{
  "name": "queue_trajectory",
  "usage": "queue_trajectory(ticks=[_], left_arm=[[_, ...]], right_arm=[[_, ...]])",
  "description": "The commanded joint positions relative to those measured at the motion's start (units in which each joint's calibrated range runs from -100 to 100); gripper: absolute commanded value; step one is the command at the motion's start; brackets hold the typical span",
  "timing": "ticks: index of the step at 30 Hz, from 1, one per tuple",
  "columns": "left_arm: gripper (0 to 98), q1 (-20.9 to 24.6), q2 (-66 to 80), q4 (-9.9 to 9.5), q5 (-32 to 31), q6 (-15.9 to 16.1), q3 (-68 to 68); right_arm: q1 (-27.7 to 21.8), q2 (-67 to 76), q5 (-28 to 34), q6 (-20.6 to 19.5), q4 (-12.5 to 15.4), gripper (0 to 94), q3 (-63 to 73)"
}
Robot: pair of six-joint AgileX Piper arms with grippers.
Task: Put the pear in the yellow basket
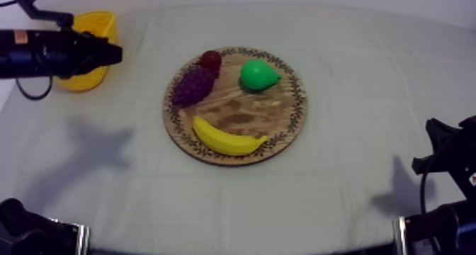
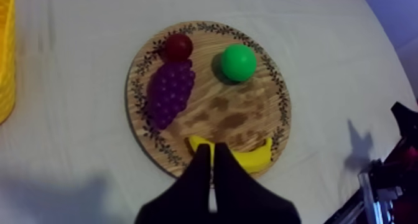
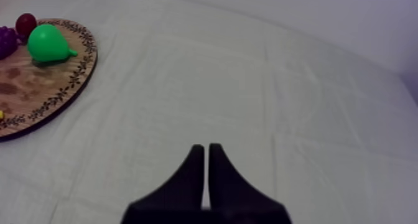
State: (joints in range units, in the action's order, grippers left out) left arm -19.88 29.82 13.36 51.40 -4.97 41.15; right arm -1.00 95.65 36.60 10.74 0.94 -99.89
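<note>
Left gripper (image 2: 212, 153) closed; pear (image 2: 239, 62) well apart, on board (image 2: 261, 114)

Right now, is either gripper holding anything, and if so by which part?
Nothing. The left gripper and right gripper are shut, empty; the pear lies on the wooden board.

The left gripper (image 2: 213, 150) covers the middle of the banana (image 2: 255, 159) just beyond its tips. The frame edge crops the yellow basket (image 2: 5, 52). Well off the right gripper (image 3: 206, 149), the wooden board (image 3: 37, 80) and grapes (image 3: 5, 41) are cropped too.
</note>
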Motion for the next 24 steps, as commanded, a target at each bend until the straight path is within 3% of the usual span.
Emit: queue_trajectory(ticks=[1,11,17,24], left_arm=[[0.0,-0.35,-12.25,-1.10,3.24,-2.72,-13.36],[0.0,-3.20,-30.84,-5.70,15.96,-8.19,-39.26],[0.0,-6.03,-39.17,-7.84,21.99,-9.12,-50.84],[0.0,-8.46,-49.98,-10.49,33.46,-9.71,-67.64]], right_arm=[[0.00,0.02,0.01,-0.02,0.01,0.4,0.00],[0.00,0.02,0.01,-0.02,0.01,0.4,0.00],[0.00,0.02,0.01,-0.02,0.01,0.4,0.00],[0.00,0.02,0.01,-0.02,0.01,0.4,0.00]])
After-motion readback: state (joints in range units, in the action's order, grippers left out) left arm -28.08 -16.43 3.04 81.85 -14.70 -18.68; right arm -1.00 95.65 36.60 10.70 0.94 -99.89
